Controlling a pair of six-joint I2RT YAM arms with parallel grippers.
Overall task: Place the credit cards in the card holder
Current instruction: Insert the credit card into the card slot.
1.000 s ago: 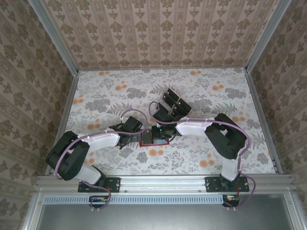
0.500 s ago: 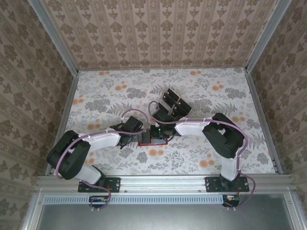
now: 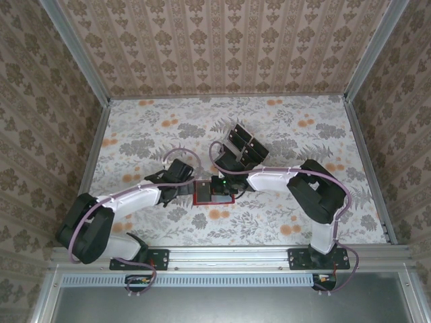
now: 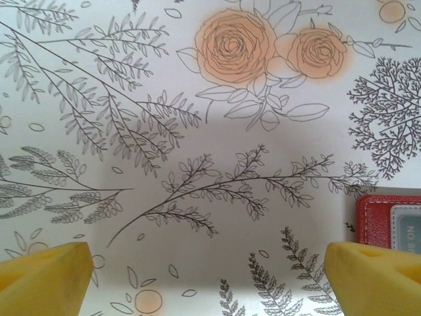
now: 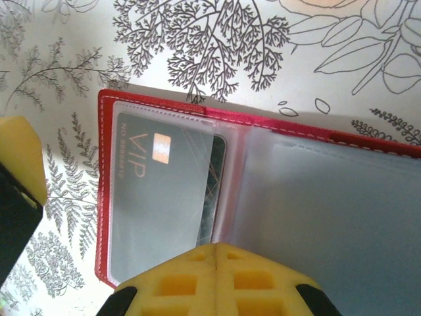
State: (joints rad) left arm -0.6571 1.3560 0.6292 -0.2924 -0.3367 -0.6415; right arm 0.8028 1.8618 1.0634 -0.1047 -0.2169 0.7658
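Now | card holder (image 5: 104,191) open | credit card (image 5: 158,197) inside reads "VIP"

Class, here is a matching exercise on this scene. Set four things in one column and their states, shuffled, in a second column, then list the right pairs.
Things:
1. left gripper
2. right gripper
3. card holder
4. VIP credit card

States:
A. jaws shut
B. red, lying unfolded on the table
C. jaws wide apart
D. tucked inside the holder

Pairs: 1-C, 2-A, 3-B, 4-D
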